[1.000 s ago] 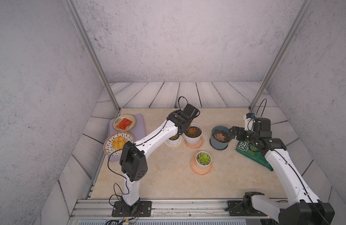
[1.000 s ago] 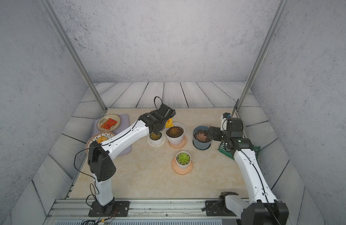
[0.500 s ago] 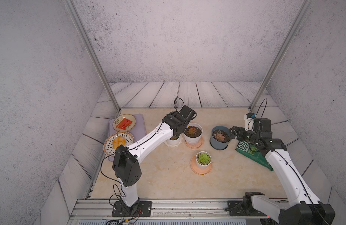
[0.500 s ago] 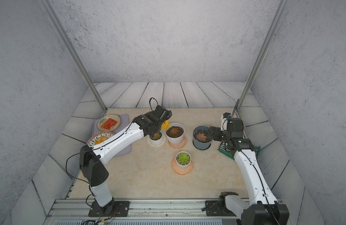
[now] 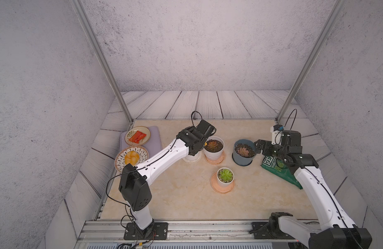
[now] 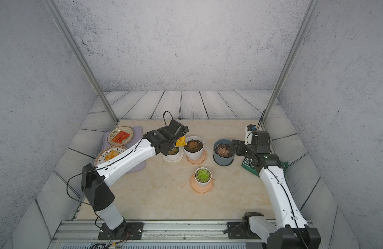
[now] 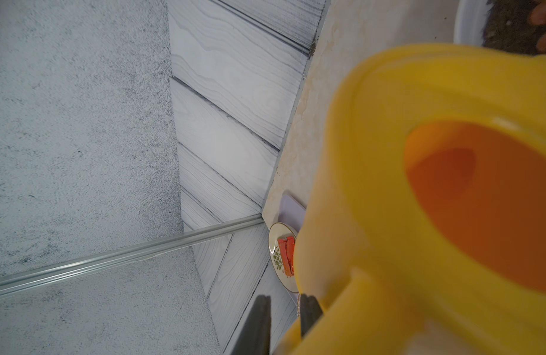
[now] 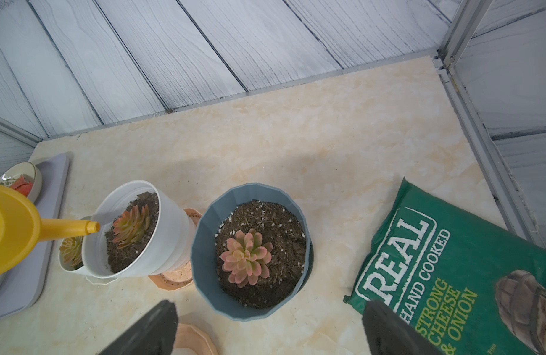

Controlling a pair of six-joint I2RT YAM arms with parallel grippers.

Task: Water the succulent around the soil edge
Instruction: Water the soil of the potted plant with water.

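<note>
Though unalike, pots [image 8: 204, 276] all with succulents [image 8: 246, 257]

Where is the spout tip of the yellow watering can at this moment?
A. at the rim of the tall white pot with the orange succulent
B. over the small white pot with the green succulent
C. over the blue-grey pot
A: in the right wrist view the spout tip of the yellow watering can reaches the rim of the tall white pot.
</note>
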